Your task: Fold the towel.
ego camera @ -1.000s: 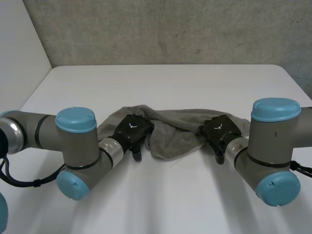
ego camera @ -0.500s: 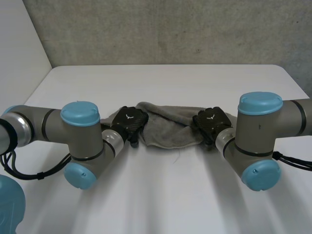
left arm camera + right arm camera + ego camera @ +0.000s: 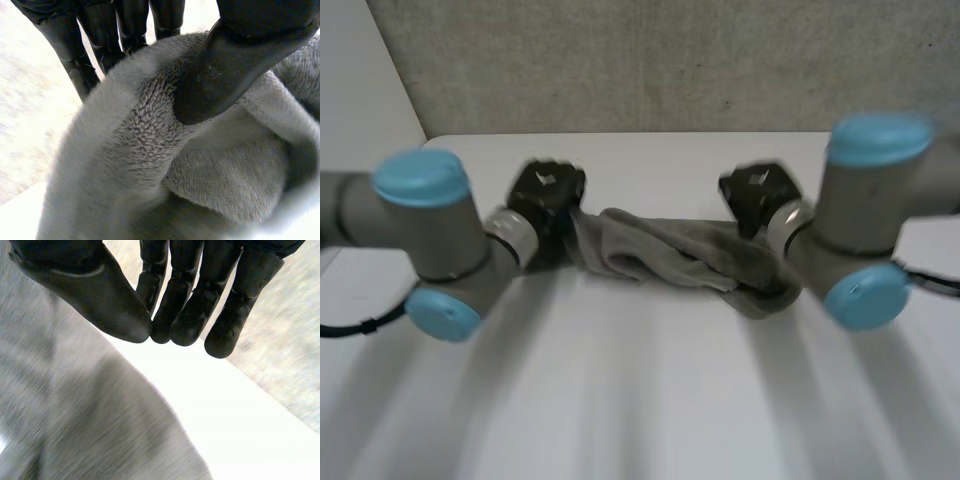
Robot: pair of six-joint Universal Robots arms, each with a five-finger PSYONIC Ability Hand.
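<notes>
You're looking down at a white worktop (image 3: 640, 400), with the left arm (image 3: 420, 215) and right arm (image 3: 875, 190) both reaching in over its far half. Between them the grey towel (image 3: 670, 255) is bunched into a thick, sagging roll. It runs from just beside the left hand (image 3: 545, 190) across and down to a lump under the right arm's wrist. Whether its underside touches the worktop you cannot tell.

Your left hand has a firm hold of its end of the towel. In its wrist view the thumb (image 3: 230, 70) presses into a fold of the cloth, and the fingers (image 3: 75, 55) stand behind that same fold, so the towel is pinched between them.

The right hand (image 3: 758, 190) sits above and just beyond the towel's other end. In its wrist view the thumb (image 3: 100, 295) meets the fingers (image 3: 200, 295) tip to tip (no cloth shows between them), so the hand is closed on itself. There the towel lies under the palm, nearer the wrist.
</notes>
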